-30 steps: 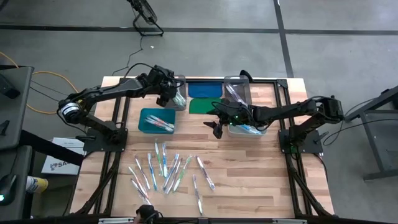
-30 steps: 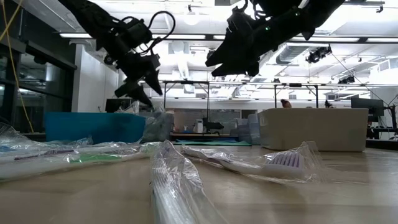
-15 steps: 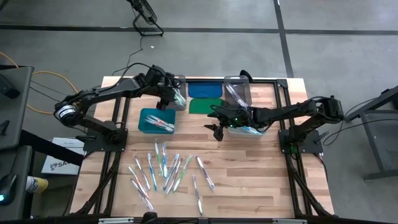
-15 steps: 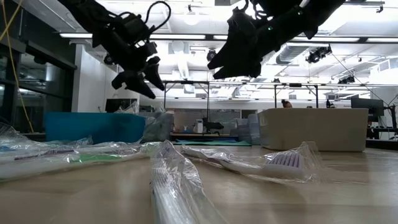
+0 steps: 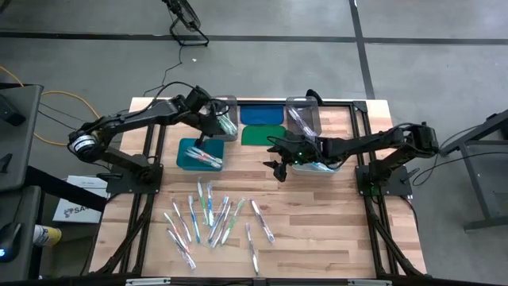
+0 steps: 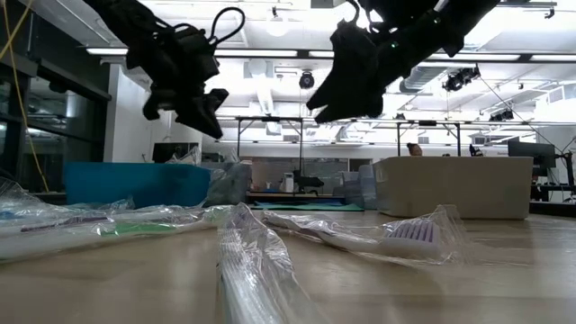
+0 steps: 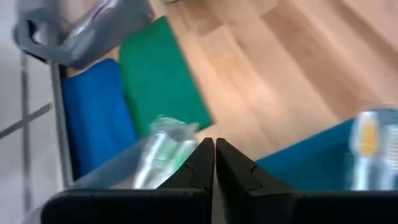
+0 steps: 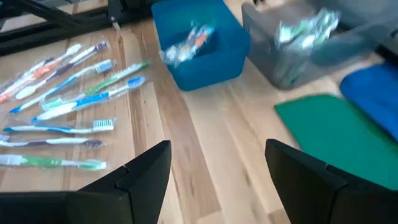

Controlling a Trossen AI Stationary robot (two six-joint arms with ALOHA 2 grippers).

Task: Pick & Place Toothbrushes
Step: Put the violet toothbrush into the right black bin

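Observation:
Several wrapped toothbrushes point(image 5: 214, 222) lie side by side on the wooden table near its front edge; they also show in the right wrist view as toothbrushes point(image 8: 62, 106). More lie in the teal bin point(image 5: 200, 153) and in the clear bin point(image 5: 225, 119) behind it. My left gripper point(image 5: 202, 135) hangs in the air between these two bins, shut point(image 7: 214, 165), with nothing between its fingers. My right gripper point(image 5: 277, 168) hovers above the table's middle, open point(image 8: 217, 180) and holding nothing, beside a bin point(image 5: 317, 163) with toothbrushes in it.
A blue lid point(image 5: 262, 115) and a green lid point(image 5: 258, 133) lie flat at the back between the bins. Another clear bin point(image 5: 303, 114) stands at the back right. Bare wood lies between the bins and the row of toothbrushes.
My left gripper has moved from over the clear bin toward the teal bin and the near edge, turning as it went. Its fingers, open before, have shut with nothing between them. My right gripper has stayed in place, open.

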